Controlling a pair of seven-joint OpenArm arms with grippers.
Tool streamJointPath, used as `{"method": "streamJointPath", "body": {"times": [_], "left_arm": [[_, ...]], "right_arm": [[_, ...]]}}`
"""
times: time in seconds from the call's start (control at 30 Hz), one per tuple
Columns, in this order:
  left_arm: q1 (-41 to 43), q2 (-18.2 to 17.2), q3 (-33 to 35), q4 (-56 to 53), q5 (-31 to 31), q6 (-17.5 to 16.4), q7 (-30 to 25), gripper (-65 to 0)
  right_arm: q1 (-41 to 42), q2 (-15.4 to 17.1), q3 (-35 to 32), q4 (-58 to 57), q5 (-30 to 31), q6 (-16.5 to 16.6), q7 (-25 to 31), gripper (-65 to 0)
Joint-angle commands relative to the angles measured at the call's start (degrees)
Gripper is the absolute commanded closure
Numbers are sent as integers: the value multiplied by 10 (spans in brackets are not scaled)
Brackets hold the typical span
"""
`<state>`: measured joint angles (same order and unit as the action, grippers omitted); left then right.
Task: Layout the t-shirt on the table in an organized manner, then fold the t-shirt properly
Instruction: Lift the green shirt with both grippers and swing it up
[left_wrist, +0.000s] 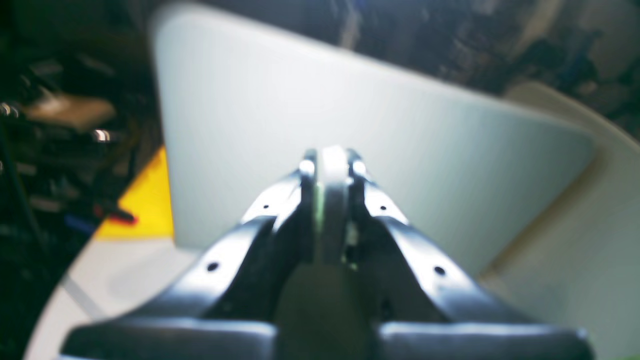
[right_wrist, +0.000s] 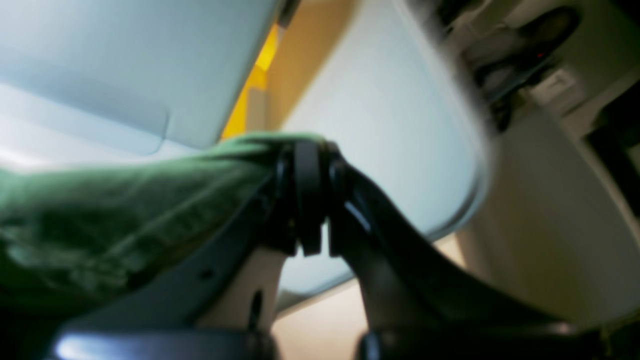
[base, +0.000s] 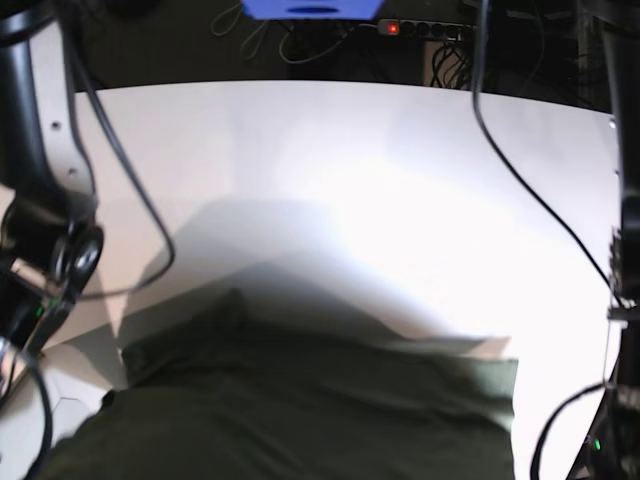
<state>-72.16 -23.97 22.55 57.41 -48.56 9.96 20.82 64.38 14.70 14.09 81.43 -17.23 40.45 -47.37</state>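
The olive-green t-shirt (base: 320, 410) hangs spread wide and blurred across the bottom of the base view, lifted above the white table (base: 350, 180). In the right wrist view my right gripper (right_wrist: 310, 150) is shut on a bunched edge of the t-shirt (right_wrist: 100, 215), which trails off to the left over the table (right_wrist: 390, 125). My left gripper (left_wrist: 332, 160) is shut high over the table (left_wrist: 300, 100). A thin green sliver sits between its fingers, and a dark olive fold of t-shirt (left_wrist: 320, 300) shows at their base. Neither gripper's tip shows in the base view.
A black cable (base: 500, 150) hangs over the table's right side. A power strip with a red light (base: 420, 28) and a blue object (base: 310, 8) lie beyond the far edge. A yellow patch (left_wrist: 145, 200) and dark clutter (left_wrist: 60, 150) lie past the table's edge.
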Motion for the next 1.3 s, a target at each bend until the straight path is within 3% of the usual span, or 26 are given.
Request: {"method": "streamJointPath", "body": {"times": [0.0,0.13,0.5,0.77,0.93,1.03,1.13,1.27], "left_arm": [[-28,5,1,-4,2,-1,-20,-1],[-28,7,2,-30,-1,-1,-34,-1],[-28,3,2,-34,-2,-1,-36,-1],[-28,-15,0,-15,-4,-1,-34,-1],[65,-40,0,60,-4,0,-31,-1],[134,-41,-4,104,-4,0,1,-1],[212,-42,-57,157,-4,0,30,-1],[285,-42,-112,202,-4,-1,70,-1]], "right_arm": [[45,9,-2,-4,2,-4,22,0],[104,9,-2,-45,2,-4,50,0],[104,8,-2,-31,2,-4,42,0],[24,7,0,15,2,-4,39,0],[-71,6,1,79,3,-4,38,0],[-141,6,2,116,4,-4,38,0],[-209,5,7,171,5,-4,38,0],[-274,-25,43,228,5,-4,38,0]]}}
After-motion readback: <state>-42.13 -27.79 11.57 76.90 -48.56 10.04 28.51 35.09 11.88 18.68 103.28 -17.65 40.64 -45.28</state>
